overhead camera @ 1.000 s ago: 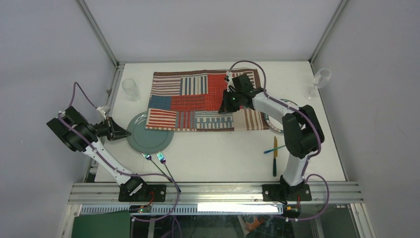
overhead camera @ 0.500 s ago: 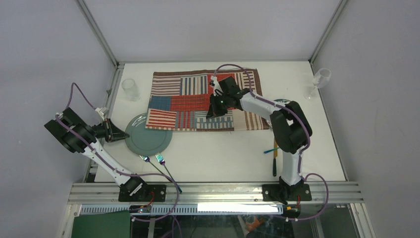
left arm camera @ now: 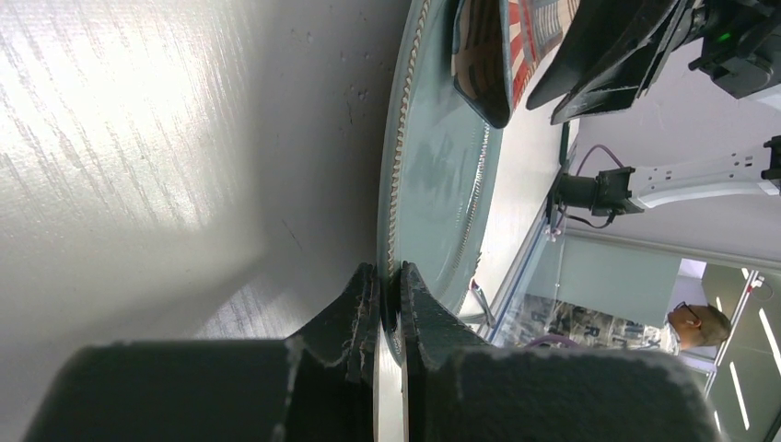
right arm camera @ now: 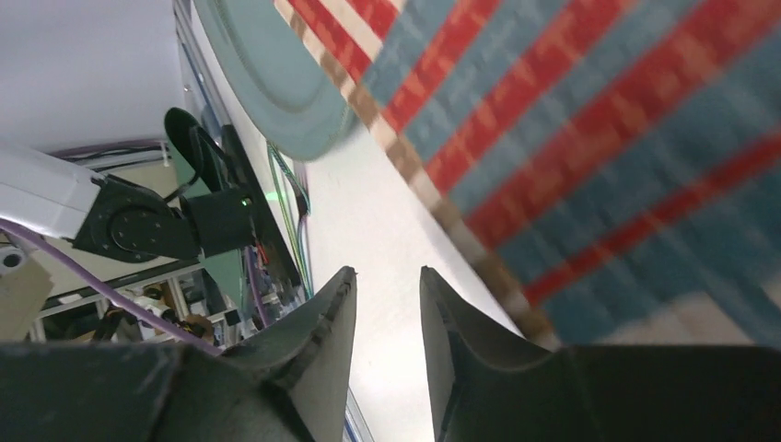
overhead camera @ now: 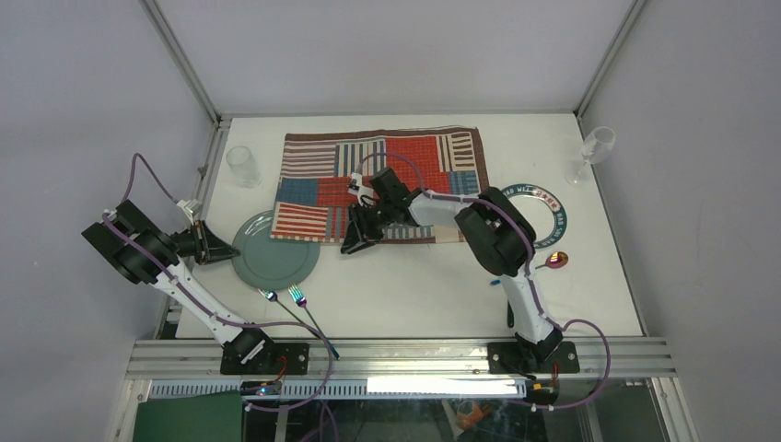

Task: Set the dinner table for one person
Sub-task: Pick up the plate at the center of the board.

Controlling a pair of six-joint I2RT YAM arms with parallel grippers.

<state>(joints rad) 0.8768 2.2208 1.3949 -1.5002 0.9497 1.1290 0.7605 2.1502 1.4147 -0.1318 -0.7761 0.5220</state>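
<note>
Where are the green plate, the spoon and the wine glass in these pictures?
green plate [overhead camera: 269,265]: overhead view, on the bare middle of the dish.
spoon [overhead camera: 556,261]: overhead view, on its shiny bowl.
wine glass [overhead camera: 600,140]: overhead view, on the cup above the stem.

Robotics lab, clearly: flat matte white worktop [overhead camera: 414,295] boxed in w/ aluminium frame rails [overhead camera: 405,354] & plain grey panel walls [overhead camera: 387,55]. Left white-and-black robot arm [overhead camera: 198,299] & right robot arm [overhead camera: 525,295] bolted on, purple cables [overhead camera: 138,175] trailing. Person's head [left arm camera: 697,324] beyond, under ceiling strip lights [left arm camera: 764,322].
</note>
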